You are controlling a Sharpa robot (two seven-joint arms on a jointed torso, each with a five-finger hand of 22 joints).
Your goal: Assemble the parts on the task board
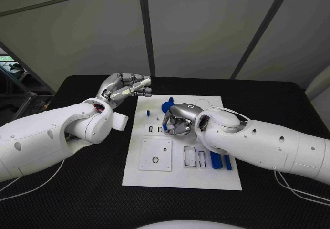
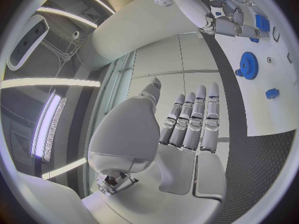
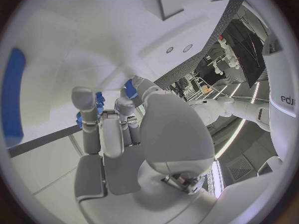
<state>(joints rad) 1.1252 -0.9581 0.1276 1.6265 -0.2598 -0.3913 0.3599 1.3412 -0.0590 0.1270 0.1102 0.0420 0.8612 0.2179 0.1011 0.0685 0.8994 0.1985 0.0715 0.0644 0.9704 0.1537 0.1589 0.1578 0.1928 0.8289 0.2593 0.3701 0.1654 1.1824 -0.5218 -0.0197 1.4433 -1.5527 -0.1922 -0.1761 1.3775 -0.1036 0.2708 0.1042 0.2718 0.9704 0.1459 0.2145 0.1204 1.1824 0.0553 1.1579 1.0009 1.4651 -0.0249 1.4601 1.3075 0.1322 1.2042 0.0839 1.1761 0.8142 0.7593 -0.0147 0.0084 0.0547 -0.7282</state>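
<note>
Right hand curls its fingers onto the task board; left hand hovers beside it, fingers straight, together

The left hand is raised with its fingers straight and side by side, holding nothing. Beyond it lies the white task board, bearing a blue gear and a small blue part. The right hand rests on the board.

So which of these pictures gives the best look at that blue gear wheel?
The left wrist view: the blue gear lies unobstructed on the task board, teeth visible. In the head view it is small and partly behind the right hand. The right wrist view shows blue pieces near the fingers; I cannot tell whether any is the gear.
</note>
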